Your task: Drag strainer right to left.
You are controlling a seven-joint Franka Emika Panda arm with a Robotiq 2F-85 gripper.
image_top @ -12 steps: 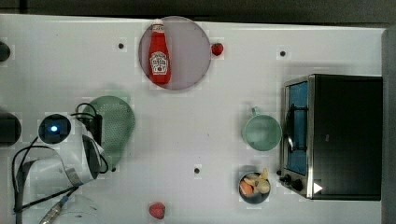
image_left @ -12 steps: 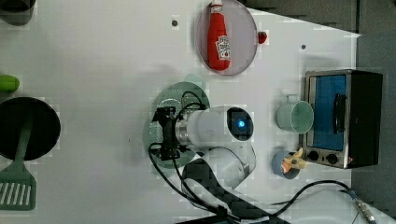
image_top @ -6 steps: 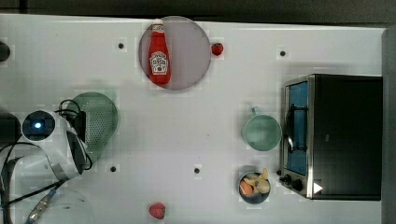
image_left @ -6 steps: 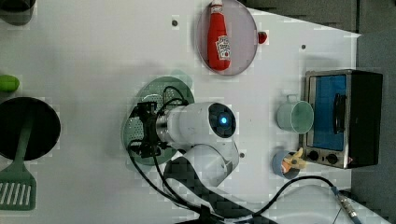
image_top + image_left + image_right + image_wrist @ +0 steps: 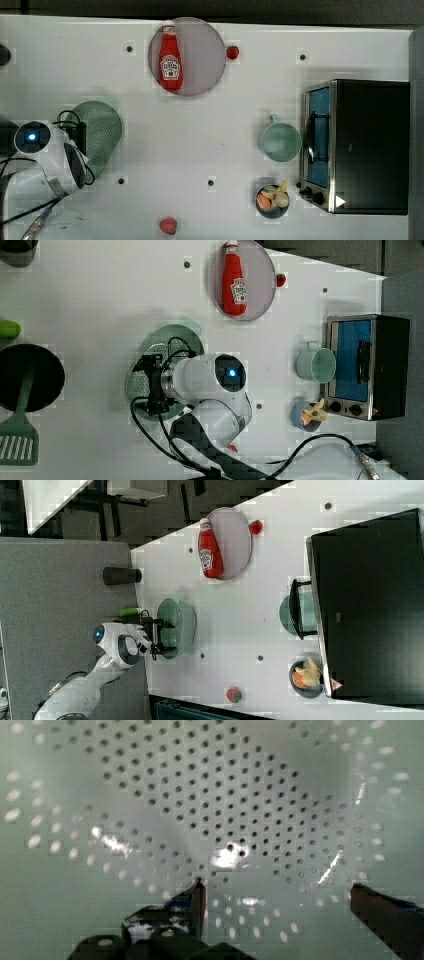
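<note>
Gripper [image 5: 275, 895] is spread wide open inside the strainer [image 5: 102, 135] — in the wrist view both fingers [image 5: 197, 902] sit well apart over the holed bowl, not clamped on anything, and I can't tell if the tips touch the bottom. The strainer sits near the top view's left edge of the white table [image 5: 210, 115], partly under the arm [image 5: 55, 160]. Rest of the table: a ketchup bottle [image 5: 170, 60] lying on a plate [image 5: 205, 55], a strawberry [image 5: 232, 52] just beside it, a mug [image 5: 280, 141] next to the toaster oven [image 5: 360, 145], and a small fruit bowl [image 5: 271, 201]. In the left view, a spatula [image 5: 20, 432] and black pan [image 5: 30, 377] — far from the strainer.
</note>
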